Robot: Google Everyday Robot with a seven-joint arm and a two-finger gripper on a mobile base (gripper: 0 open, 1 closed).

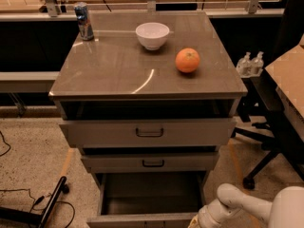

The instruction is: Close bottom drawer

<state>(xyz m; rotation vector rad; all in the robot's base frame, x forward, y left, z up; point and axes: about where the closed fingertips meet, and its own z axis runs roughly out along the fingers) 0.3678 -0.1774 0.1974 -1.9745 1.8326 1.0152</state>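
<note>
The bottom drawer (149, 199) of the grey cabinet is pulled far out and looks empty inside; its front panel (142, 220) sits at the frame's bottom edge, and its handle is out of view. The middle drawer (151, 162) and the top drawer (148, 132) above it each stick out a little and show dark loop handles. My white arm (247, 205) comes in from the lower right. My gripper (198, 221) is at the bottom edge, next to the right end of the bottom drawer's front panel, mostly cut off by the frame.
On the cabinet top (114, 65) stand a white bowl (152, 35), an orange (187, 60) and a blue can (84, 21). An office chair base (259, 172) and a wooden table (289, 87) are at the right. A black pole (52, 201) and cables lie on the floor at left.
</note>
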